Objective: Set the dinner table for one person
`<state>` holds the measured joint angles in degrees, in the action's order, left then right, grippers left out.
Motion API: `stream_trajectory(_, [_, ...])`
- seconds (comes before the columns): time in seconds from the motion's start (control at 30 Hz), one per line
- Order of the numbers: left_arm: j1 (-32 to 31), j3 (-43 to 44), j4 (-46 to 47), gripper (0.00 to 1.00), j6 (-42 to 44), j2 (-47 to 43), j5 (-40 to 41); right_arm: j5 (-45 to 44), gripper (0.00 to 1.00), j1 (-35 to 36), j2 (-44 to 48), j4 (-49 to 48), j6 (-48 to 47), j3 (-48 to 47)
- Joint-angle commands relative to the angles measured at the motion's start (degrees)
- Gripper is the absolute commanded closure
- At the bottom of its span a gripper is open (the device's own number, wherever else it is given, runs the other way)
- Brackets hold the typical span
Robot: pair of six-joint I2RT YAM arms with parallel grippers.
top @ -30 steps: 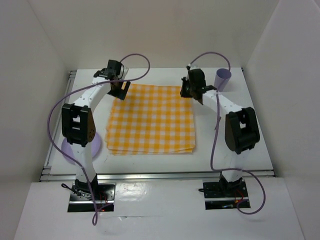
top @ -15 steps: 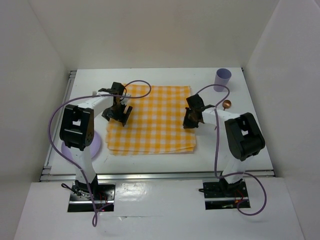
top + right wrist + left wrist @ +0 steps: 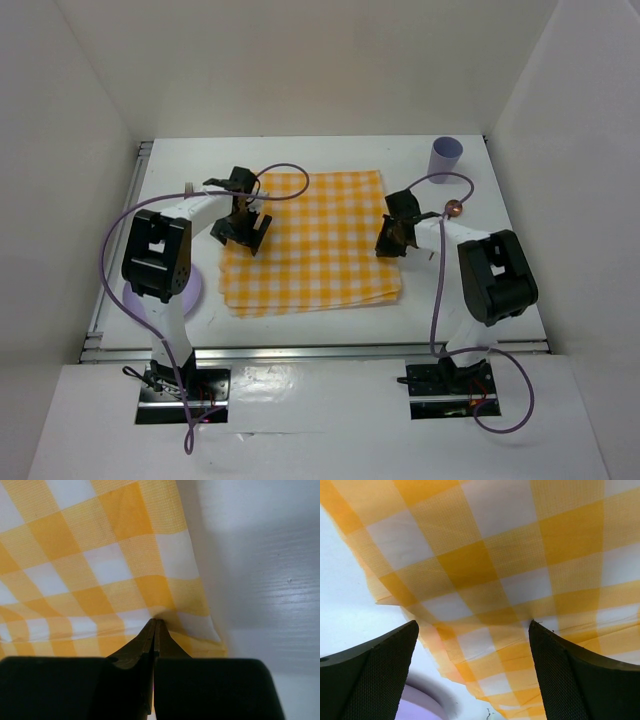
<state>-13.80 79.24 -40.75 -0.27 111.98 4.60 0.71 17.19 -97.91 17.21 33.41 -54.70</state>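
The yellow-and-white checked cloth [image 3: 310,240] lies folded on the white dinner table [image 3: 505,190], slightly skewed. My left gripper [image 3: 240,228] hangs over the cloth's left edge. In the left wrist view it [image 3: 475,645] is wide open, with the cloth [image 3: 485,555] under it and nothing between the fingers. My right gripper [image 3: 392,240] is at the cloth's right edge. In the right wrist view its jaws [image 3: 156,624] are pressed together on a puckered fold of the cloth [image 3: 100,565] near its corner.
A lilac cup [image 3: 445,157] stands at the back right. A small copper-coloured round thing [image 3: 454,208] lies right of the cloth. A lilac plate [image 3: 190,295] lies at the left, partly under the left arm, and shows in the left wrist view [image 3: 420,711]. Booth walls stand close around.
Both grippers came from the cloth's far corners towards me along its side edges. The cloth slid nearer and a little to the right, and its near right corner skewed outwards.
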Motion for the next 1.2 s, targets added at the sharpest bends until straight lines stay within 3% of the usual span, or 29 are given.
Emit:
stream_trajectory(0.0, [-0.17, 2.94, 0.41, 0.04, -0.78, -0.01, 0.67, -0.01, 1.00, -0.32, 3.07, -0.69, 0.52, 1.08])
stream_trajectory(0.33, [0.44, 6.00, -0.73, 0.04, -0.78, -6.59, 1.98, 1.41, 0.98, 0.82, 7.64, -0.69, -2.63, -2.59])
stream_trajectory(0.37, [1.40, 6.53, -0.73, 0.02, -0.17, -8.26, 1.99, 0.44, 0.83, 1.61, 9.38, -0.69, -3.78, -3.48])
stream_trajectory(0.47, [4.65, 8.30, -3.44, 0.02, 3.86, -15.38, 2.61, -1.94, 0.63, 5.21, 11.51, -0.16, -8.44, -6.73])
stream_trajectory(0.5, [7.79, 8.30, -4.41, 0.04, 5.88, -16.87, 2.61, -1.94, 0.52, 5.83, 12.64, -0.16, -9.32, -7.35])
stream_trajectory(0.6, [15.96, 5.15, -8.63, 0.10, 13.27, -20.39, 3.92, 4.45, 0.42, 7.77, 13.36, -1.74, -12.66, -7.88])
stream_trajectory(0.73, [27.38, -6.88, -4.54, 0.19, 19.42, -25.05, 7.25, 8.69, 0.39, 11.28, 11.69, -2.97, -13.72, -8.58])
stream_trajectory(0.87, [37.95, -15.42, -0.74, 0.19, 22.68, -27.17, 5.26, 11.67, 0.39, 11.90, 11.68, -6.83, -12.14, -6.74])
stream_trajectory(1.03, [48.32, -16.14, 0.67, 0.20, 23.92, -22.53, 2.61, 12.39, 0.39, 12.96, 11.69, -7.54, -12.14, -5.42])
stream_trajectory(1.17, [51.68, -17.54, 1.20, 0.22, 25.40, -19.54, 0.15, 11.07, 0.39, 14.10, 12.21, -6.94, -12.66, -4.89])
